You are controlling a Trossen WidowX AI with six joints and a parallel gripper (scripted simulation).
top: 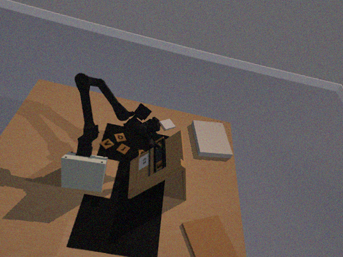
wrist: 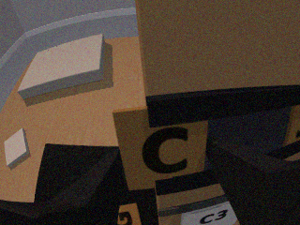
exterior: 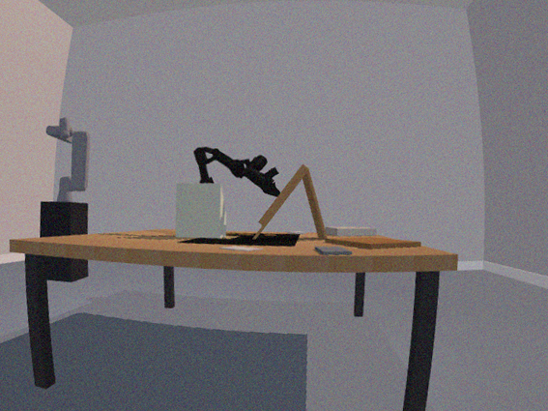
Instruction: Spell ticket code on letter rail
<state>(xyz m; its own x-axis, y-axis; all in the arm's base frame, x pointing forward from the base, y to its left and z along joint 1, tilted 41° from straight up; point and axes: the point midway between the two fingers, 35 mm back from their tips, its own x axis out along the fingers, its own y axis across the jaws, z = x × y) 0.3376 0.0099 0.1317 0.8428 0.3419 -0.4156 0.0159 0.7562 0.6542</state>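
The letter rail [top: 160, 157] sits on the slanted front of a plain tan board [top: 146, 179] [exterior: 282, 195] [wrist: 220, 47], a wedge like a tent, standing over flat black matting [top: 136, 232] [exterior: 288, 239]. At the rail's end, the black, angular hand [top: 153, 142] [exterior: 279, 193] [wrist: 164, 149] is clamped on a thin, square wooden C tile [wrist: 161, 155], its letter bold and dark. Four loose orange-brown tiles [top: 120, 137] lie flat on the matting. A white ticket [top: 143, 162] [wrist: 208, 217] shows on the board. The wood-grained surface [top: 53, 92] [exterior: 238, 262] [wrist: 124, 61] also carries a smooth pale slab [top: 212, 140] [exterior: 351, 230] [wrist: 66, 66].
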